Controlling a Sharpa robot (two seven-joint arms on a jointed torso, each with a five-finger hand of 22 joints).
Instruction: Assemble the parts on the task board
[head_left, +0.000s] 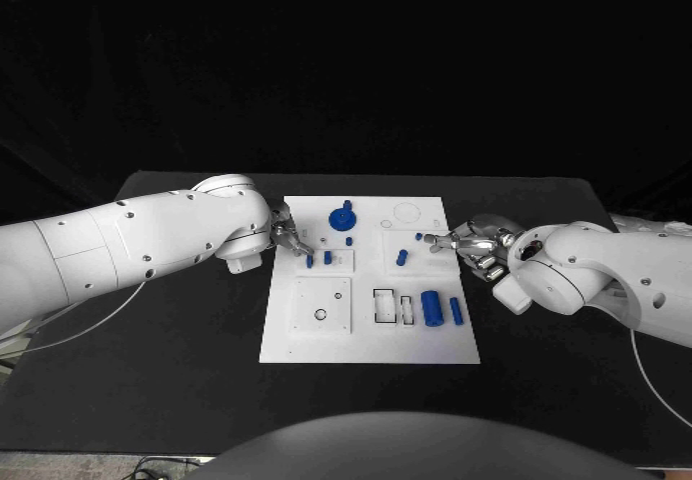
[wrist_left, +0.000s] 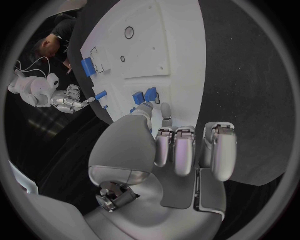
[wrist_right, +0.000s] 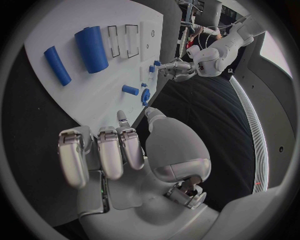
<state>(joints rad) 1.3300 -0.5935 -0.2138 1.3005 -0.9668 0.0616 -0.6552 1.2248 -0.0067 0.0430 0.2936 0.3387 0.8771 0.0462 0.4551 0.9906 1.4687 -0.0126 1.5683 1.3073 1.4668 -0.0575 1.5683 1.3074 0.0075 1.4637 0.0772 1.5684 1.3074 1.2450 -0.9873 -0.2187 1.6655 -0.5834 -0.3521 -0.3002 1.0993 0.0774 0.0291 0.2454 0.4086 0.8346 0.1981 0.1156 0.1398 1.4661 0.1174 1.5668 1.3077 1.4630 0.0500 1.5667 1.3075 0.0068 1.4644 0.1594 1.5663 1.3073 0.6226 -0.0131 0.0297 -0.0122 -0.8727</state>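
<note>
Fingertips of the left hand (head_left: 289, 238) reach over the left edge of the task board (head_left: 368, 340) and hover above a small blue peg (head_left: 309, 261) standing beside a second peg (head_left: 327, 258); the hand is shut but holds nothing. Just beyond those pegs sits the blue gear-like part (head_left: 343, 219), close enough to crowd any sideways motion.

On the opposite edge, the right hand (head_left: 473, 246) hovers with most fingers curled and the forward ones extended toward a small blue stud (head_left: 420, 237), holding nothing. Another short peg (head_left: 402, 257) stands just inboard.

Nearer the robot, a thick blue cylinder (head_left: 431, 308) and a thinner one (head_left: 456, 311) lie beside rectangular slots (head_left: 385, 306). Black table (head_left: 188, 380) lies bare on both sides of the board.
</note>
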